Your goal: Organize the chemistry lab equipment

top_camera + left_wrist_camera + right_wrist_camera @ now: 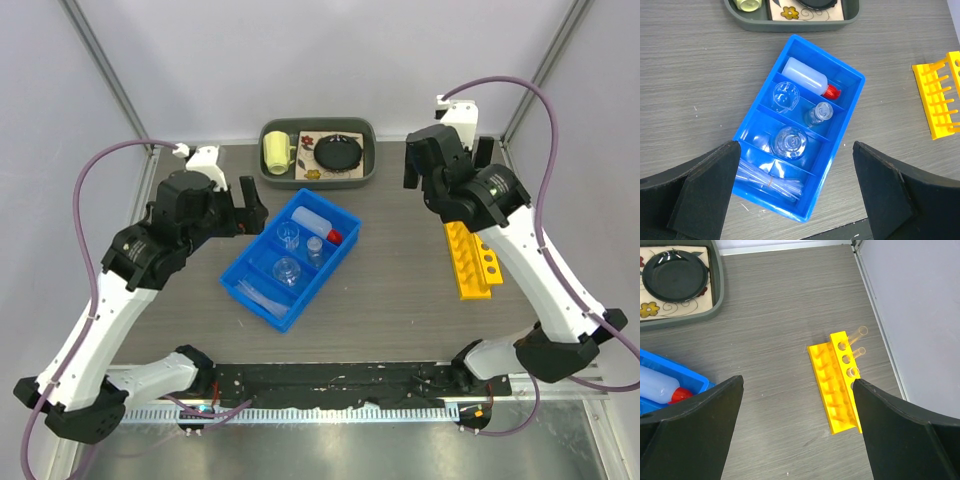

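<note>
A blue divided bin [262,272] [842,142] sits mid-table. It holds a white red-capped squeeze bottle [807,77], a clear beaker [785,96], a small clear flask [818,113], a round flask [789,142] and a bundle of thin clear tubes [771,179]. A yellow holed tube rack [472,260] [836,381] with clear tubes [856,335] in it lies at the right. My left gripper [245,210] [792,200] is open and empty above the bin. My right gripper [440,165] [797,430] is open and empty above the table beside the rack.
A grey tray [366,172] at the back holds a yellow mug [277,153] and a round black disc [338,153] on a flowered mat. The right table edge and wall [920,325] run close to the rack.
</note>
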Robot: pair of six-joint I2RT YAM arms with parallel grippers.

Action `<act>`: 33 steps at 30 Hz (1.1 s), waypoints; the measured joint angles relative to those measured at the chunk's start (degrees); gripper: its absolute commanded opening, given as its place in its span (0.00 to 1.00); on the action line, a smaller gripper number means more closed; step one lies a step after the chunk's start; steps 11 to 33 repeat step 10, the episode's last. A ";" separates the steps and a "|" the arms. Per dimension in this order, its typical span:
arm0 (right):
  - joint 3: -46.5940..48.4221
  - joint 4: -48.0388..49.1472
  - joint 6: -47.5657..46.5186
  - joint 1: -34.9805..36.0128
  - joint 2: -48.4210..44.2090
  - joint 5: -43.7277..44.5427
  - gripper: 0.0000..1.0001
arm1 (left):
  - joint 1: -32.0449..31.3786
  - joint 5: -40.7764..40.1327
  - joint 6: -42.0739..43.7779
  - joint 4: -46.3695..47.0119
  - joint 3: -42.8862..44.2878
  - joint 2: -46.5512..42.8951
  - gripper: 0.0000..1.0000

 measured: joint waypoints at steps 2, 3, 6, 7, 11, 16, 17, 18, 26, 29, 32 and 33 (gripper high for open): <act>0.07 0.00 0.00 0.00 -0.85 -0.15 0.96 | 0.00 -0.02 0.00 0.00 0.02 -0.20 1.00; 0.07 0.00 0.02 0.00 -1.49 -0.15 0.96 | 0.00 -0.02 0.00 -0.09 0.15 -0.20 1.00; 0.04 0.04 0.04 0.00 -3.45 -0.28 0.97 | 0.00 -0.09 0.00 -0.20 0.63 -0.22 1.00; 0.07 0.09 0.02 0.00 -4.04 -0.37 0.97 | 0.00 -0.17 -0.02 -0.22 0.70 -0.31 1.00; -0.04 0.74 -0.20 -0.02 -5.60 -2.64 0.97 | 0.00 -0.52 -0.13 -0.35 0.68 -0.90 1.00; -0.04 0.74 -0.20 -0.02 -5.60 -2.64 0.97 | 0.00 -0.52 -0.13 -0.35 0.68 -0.90 1.00; -0.04 0.74 -0.20 -0.02 -5.60 -2.64 0.97 | 0.00 -0.52 -0.13 -0.35 0.68 -0.90 1.00; -0.04 0.74 -0.20 -0.02 -5.60 -2.64 0.97 | 0.00 -0.52 -0.13 -0.35 0.68 -0.90 1.00; -0.04 0.74 -0.20 -0.02 -5.60 -2.64 0.97 | 0.00 -0.52 -0.13 -0.35 0.68 -0.90 1.00; -0.04 0.74 -0.20 -0.02 -5.60 -2.64 0.97 | 0.00 -0.52 -0.13 -0.35 0.68 -0.90 1.00; -0.04 0.74 -0.20 -0.02 -5.60 -2.64 0.97 | 0.00 -0.52 -0.13 -0.35 0.68 -0.90 1.00; -0.04 0.74 -0.20 -0.02 -5.60 -2.64 0.97 | 0.00 -0.52 -0.13 -0.35 0.68 -0.90 1.00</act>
